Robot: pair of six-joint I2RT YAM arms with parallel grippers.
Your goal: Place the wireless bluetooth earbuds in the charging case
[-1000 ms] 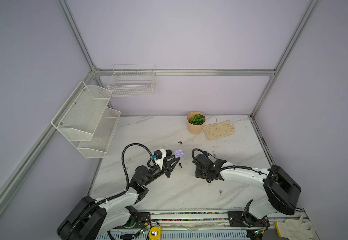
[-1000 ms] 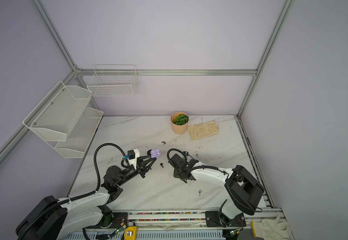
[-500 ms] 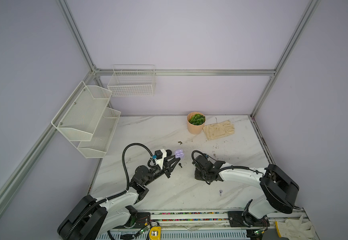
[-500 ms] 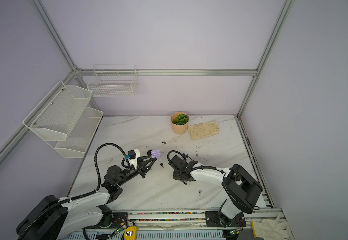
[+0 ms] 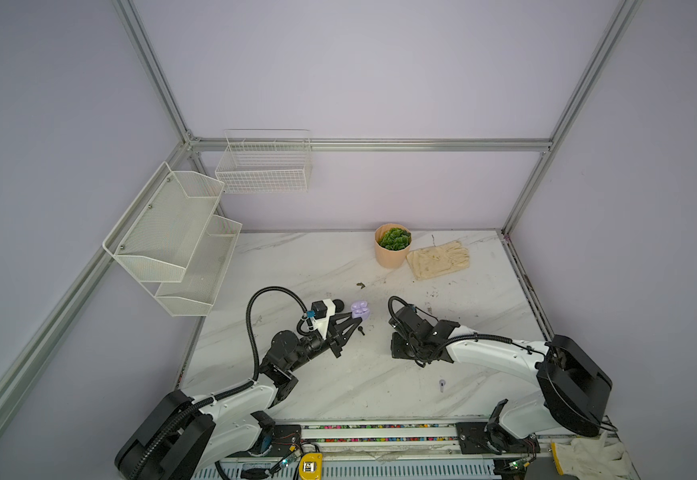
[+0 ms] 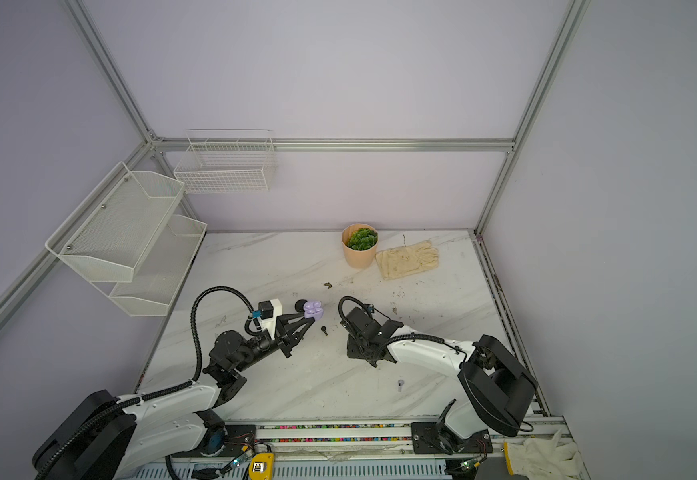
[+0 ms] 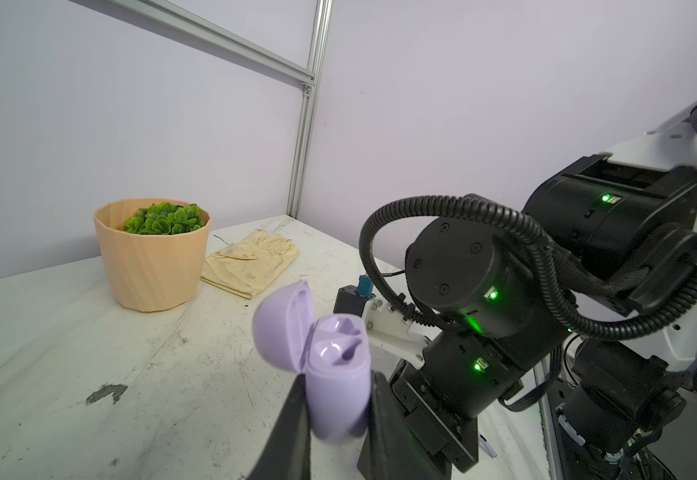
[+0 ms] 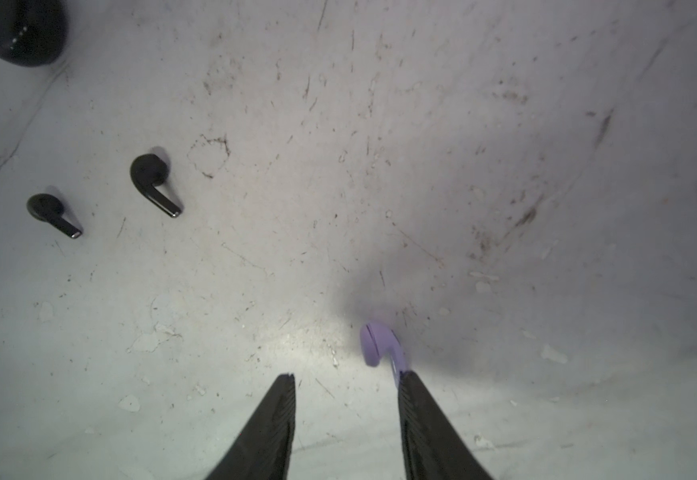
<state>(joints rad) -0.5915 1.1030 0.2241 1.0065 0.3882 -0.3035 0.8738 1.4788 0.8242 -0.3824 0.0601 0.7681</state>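
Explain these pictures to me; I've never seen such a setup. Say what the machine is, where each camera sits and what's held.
Two robot arms work at a marble table. Two pictures look down from above; the other two come from a camera on each arm's wrist. The left hand is shut on an open purple earbud case. The right hand is open above the table, with a purple earbud at one fingertip, not gripped. Also on the table: a black earbud, a second black earbud, a black case, another purple earbud, a potted plant and a glove.

Lilac case (image 7: 335, 384) open — earbuds (image 8: 152, 176) outside
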